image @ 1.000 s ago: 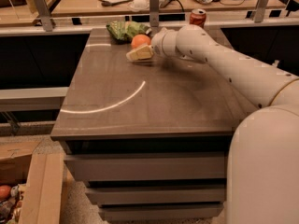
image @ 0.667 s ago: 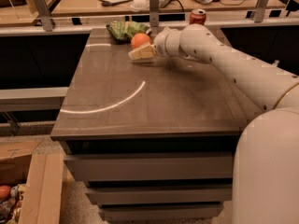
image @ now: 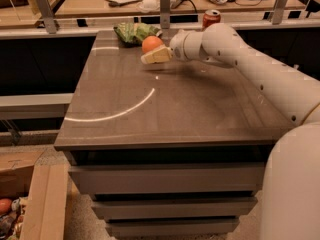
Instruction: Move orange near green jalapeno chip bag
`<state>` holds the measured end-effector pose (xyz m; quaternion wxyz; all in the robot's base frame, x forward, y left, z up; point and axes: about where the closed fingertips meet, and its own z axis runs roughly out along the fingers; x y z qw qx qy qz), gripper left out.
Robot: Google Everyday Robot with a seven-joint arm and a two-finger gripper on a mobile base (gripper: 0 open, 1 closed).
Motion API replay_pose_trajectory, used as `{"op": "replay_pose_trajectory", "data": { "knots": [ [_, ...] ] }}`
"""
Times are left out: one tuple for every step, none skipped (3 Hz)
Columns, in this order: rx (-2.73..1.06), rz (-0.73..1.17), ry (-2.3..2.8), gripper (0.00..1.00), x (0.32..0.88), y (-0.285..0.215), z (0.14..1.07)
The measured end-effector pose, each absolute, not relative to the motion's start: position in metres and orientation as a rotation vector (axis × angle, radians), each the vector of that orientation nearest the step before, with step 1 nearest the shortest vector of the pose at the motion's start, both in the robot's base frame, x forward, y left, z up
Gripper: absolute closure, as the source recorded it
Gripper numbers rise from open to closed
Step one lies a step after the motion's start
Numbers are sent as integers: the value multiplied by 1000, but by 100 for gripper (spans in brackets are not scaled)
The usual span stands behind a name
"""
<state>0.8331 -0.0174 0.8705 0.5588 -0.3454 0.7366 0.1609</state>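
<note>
Gripper: your gripper [image: 151,53] is nr the far edge of the worktop [image: 165,109], approx mid-width, open just in front of the orange [image: 152,43]; one pale finger shows in front of the fruit.
Orange: resting on the worktop, just right of the green jalapeno chip bag [image: 132,32]; can't tell if they touch.
Bag: lies at the far edge, left of centre.
Arm: arm [image: 240,54] reaches in from the right side.
Change vs 1 s ago: hardly any; orange & bag are in the same spots, gripper a little further right.
Other: red can [image: 211,18] stands at the far edge of the worktop, behind the arm.
</note>
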Motion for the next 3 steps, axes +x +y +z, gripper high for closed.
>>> {"op": "replay_pose_trajectory", "data": {
  "knots": [
    [-809,436,1749,0,819,-36,877],
    [-773,436,1772,0,800,-95,895],
    [-774,436,1772,0,800,-95,895]
  ]
}}
